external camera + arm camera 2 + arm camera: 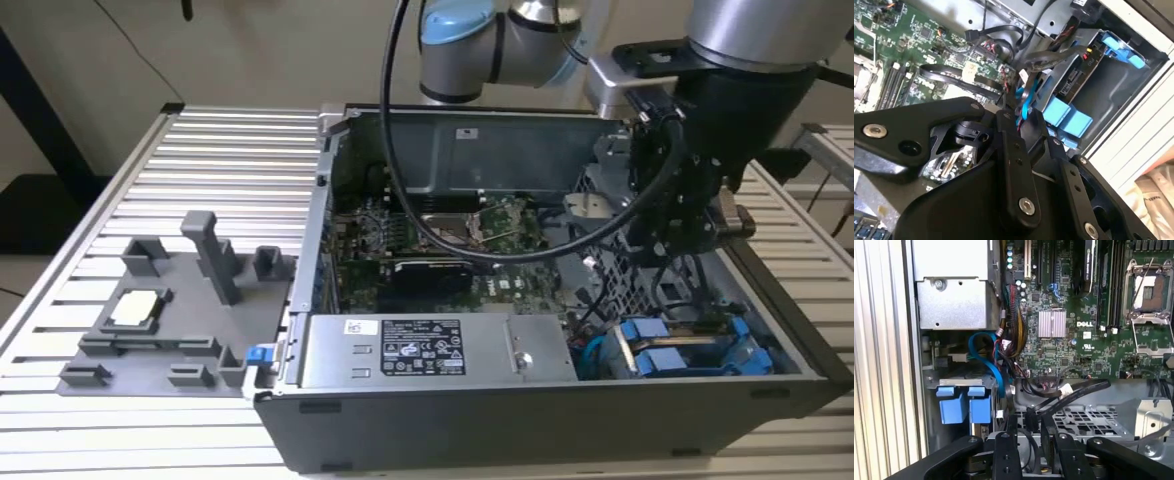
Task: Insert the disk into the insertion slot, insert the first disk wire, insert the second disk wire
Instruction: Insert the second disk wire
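The disk (663, 358) in its bright blue carrier sits inside the insertion slot (737, 322) of the grey drive cage, at the front corner of the open computer case on the exterior view's right. Its blue tabs (964, 405) face outward, and they also appear in the second wrist view (1066, 117). My gripper (671, 262) hangs above the case, behind the cage. In the first wrist view my gripper (1029, 426) is part open above a flat black disk wire (1074, 390), which trails back over the motherboard. A blue cable (985, 352) loops beside the cage.
The grey power supply (400, 352) lies along the case front, next to the cage. A perforated grey bracket (1089, 420) sits under the gripper. The motherboard (441, 245) fills the case floor. A grey fixture with a chip (140, 308) stands on the slatted table at the exterior view's left.
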